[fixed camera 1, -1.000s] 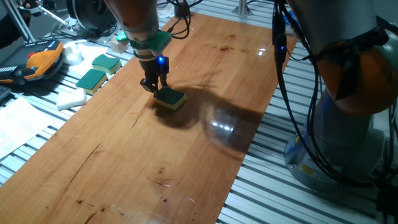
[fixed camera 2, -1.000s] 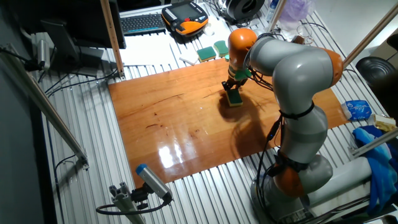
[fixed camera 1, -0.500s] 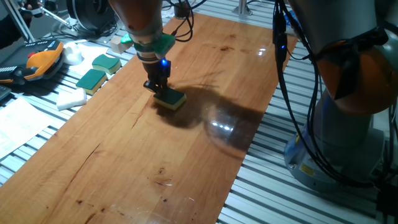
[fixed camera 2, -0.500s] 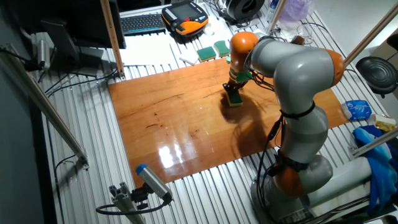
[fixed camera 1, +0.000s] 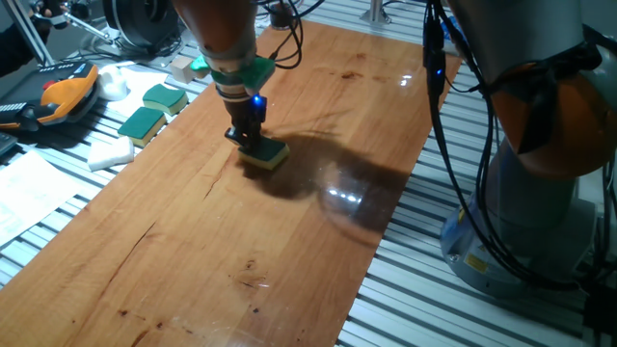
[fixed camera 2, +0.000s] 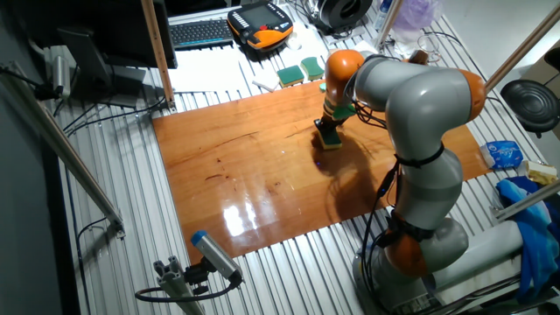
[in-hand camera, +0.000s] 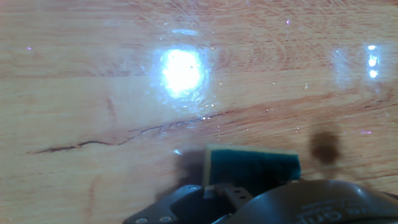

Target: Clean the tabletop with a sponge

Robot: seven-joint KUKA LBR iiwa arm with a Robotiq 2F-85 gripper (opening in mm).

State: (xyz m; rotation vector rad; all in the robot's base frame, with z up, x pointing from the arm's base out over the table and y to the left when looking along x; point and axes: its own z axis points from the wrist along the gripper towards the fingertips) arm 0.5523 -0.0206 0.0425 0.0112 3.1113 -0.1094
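The sponge (fixed camera 1: 264, 152), teal-green on top with a yellow base, lies flat on the reddish-brown tabletop (fixed camera 1: 193, 251) near its far left part. My gripper (fixed camera 1: 246, 137) points straight down with its fingertips at the sponge's left end, touching it. The jaws are partly open at that end. In the other fixed view the gripper (fixed camera 2: 329, 131) stands on the sponge (fixed camera 2: 331, 141) near the board's (fixed camera 2: 245, 175) back edge. In the hand view the sponge (in-hand camera: 252, 165) lies just past a fingertip (in-hand camera: 229, 191), on the glossy board (in-hand camera: 93, 93).
Two more green sponges (fixed camera 1: 166, 96) (fixed camera 1: 142, 123) and a white foam block (fixed camera 1: 111, 152) lie on the slats left of the board. An orange teach pendant (fixed camera 1: 63, 94) is further left. The arm's base (fixed camera 1: 540, 193) and hanging cables (fixed camera 1: 434, 77) stand at the right.
My gripper has moved down slightly at the sponge's left end. The sponge has stayed in place.
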